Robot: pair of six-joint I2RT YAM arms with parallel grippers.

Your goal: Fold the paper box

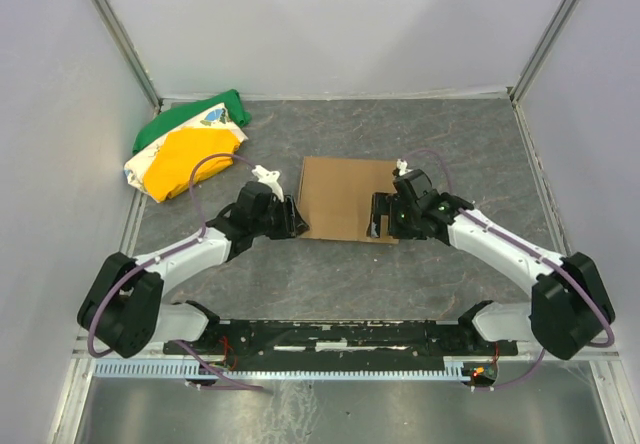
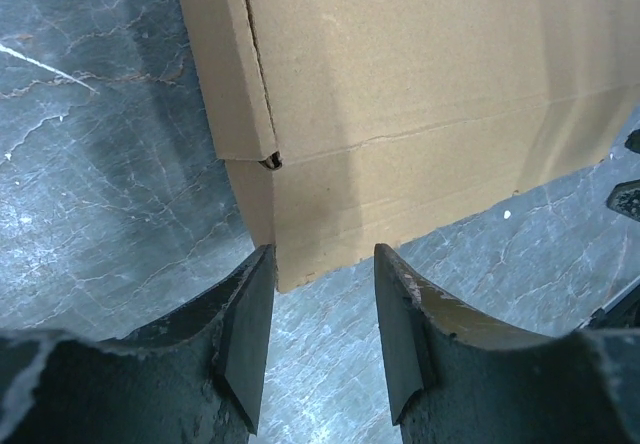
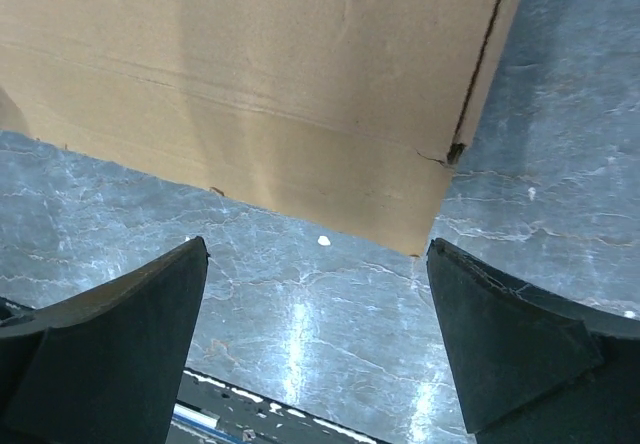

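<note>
On the grey marbled table (image 1: 480, 154) the paper box (image 1: 345, 199) lies flat, a brown cardboard rectangle whose inside I cannot see, with the green, yellow and white cloth bundle (image 1: 190, 149) well off to its far left. My left gripper (image 2: 322, 334) is open, the box's near-left corner showing between its fingers. My right gripper (image 3: 318, 334) gapes wide just short of the near-right corner.

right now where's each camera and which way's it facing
Top external: above, behind the bases, looking down on table, paper box, cloth bundle; left arm, right arm show.
Left wrist: on its arm, looking past the open left gripper at the box's near left corner.
Right wrist: likewise, past the open right gripper at the near right corner.
Wrist views share the box's near edge.
</note>
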